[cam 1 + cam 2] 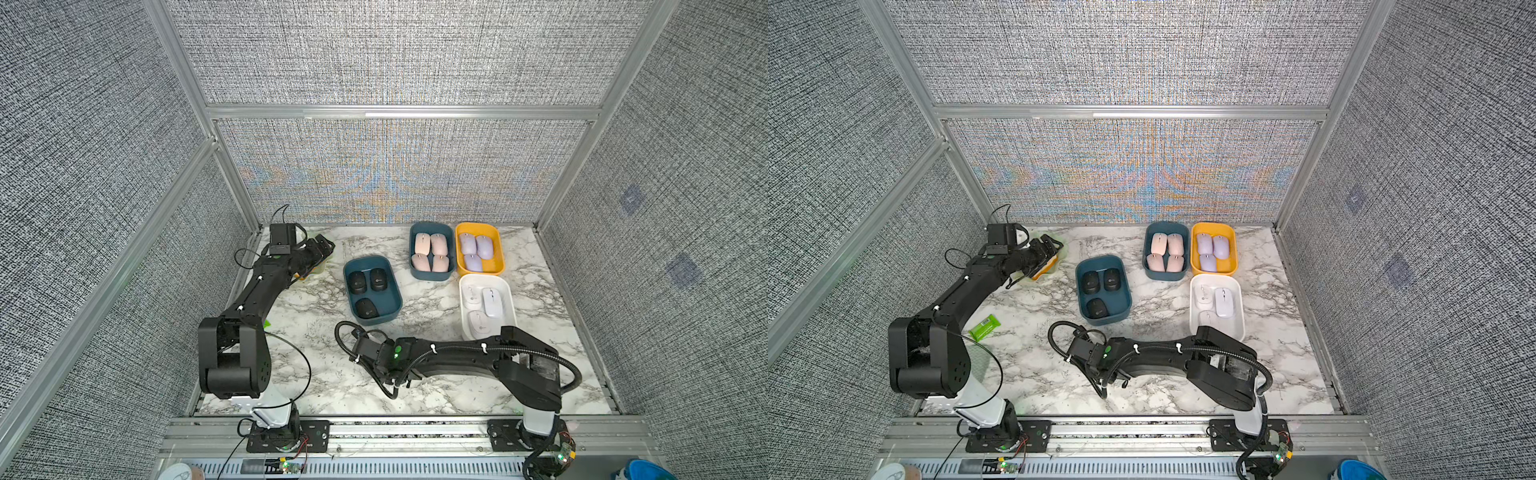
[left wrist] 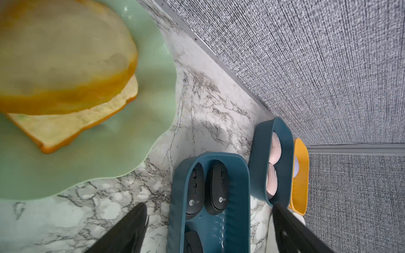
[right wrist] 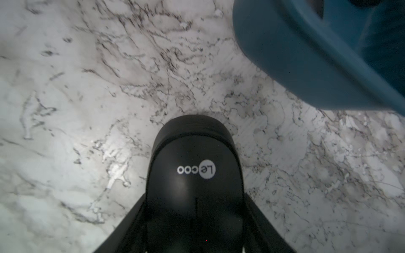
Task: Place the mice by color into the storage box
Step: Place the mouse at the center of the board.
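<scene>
Four boxes: a dark blue box (image 1: 365, 258) stands mid-table, a second blue box (image 1: 432, 225) and a yellow box (image 1: 478, 225) sit side by side at the back wall, and a white box (image 1: 484, 276) is just in front of the yellow one. All are on the marble table (image 1: 340, 395).
Plate: a green plate (image 2: 131, 157) with orange-crusted bread (image 2: 65, 65) sits in the back left corner. The left arm covers most of it in both top views.
Packet: a green packet (image 1: 984, 327) lies flat near the left arm's elbow, well apart from the boxes.
In the way: the right forearm crosses over the near end of the white box. Only bare marble lies between the held mouse and the dark blue box.
Claws: the left claw (image 2: 208, 204) is spread wide over the plate's edge with nothing between its fingers. The right claw (image 3: 195, 203) pinches a black mouse (image 3: 192, 157), one finger on each flank.
Held mouse: it is a smooth black oval with a white "Lecoo" mark on its back and a thin seam down the middle. It is toward the front of the table, near the dark blue box, hidden under the wrist in both top views. Whether it touches the marble cannot be told.
Sorted mice: three black mice (image 1: 366, 308) are in the dark blue box and four pink mice (image 1: 437, 243) in the second blue box. Three lilac mice (image 1: 483, 246) are in the yellow box and three white mice (image 1: 492, 301) in the white box.
</scene>
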`<state>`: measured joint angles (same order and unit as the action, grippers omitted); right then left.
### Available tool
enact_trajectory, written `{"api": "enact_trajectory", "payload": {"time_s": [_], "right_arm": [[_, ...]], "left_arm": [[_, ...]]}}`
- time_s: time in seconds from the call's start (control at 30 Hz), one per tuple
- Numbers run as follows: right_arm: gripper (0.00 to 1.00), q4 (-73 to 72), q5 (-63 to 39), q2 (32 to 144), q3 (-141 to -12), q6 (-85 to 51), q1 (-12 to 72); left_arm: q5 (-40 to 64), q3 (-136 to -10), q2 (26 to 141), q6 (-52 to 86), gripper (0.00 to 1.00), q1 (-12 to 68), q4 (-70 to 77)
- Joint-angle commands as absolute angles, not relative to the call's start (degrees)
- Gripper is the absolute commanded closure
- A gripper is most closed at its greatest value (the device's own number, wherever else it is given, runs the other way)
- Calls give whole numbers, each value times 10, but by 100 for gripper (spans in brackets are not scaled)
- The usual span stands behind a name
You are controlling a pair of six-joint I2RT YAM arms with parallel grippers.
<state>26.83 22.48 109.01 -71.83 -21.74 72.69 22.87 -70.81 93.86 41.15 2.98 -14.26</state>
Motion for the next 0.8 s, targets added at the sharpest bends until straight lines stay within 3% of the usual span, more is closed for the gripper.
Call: {"api": "enact_trajectory", "payload": {"time_s": [0.0, 0.4, 0.6, 0.77], "right_arm": [[40, 271, 239, 1074, -696, -232, 726], [39, 248, 231, 1060, -624, -237, 703], [24, 251, 225, 1055, -614, -240, 701], [17, 268, 235, 1036, -601, -243, 701]], "left_arm": [[235, -712, 940, 404, 10, 42, -132], [270, -718, 974, 406, 10, 85, -132], [259, -718, 969, 402, 10, 86, -134], [260, -721, 971, 401, 10, 86, -137]]}}
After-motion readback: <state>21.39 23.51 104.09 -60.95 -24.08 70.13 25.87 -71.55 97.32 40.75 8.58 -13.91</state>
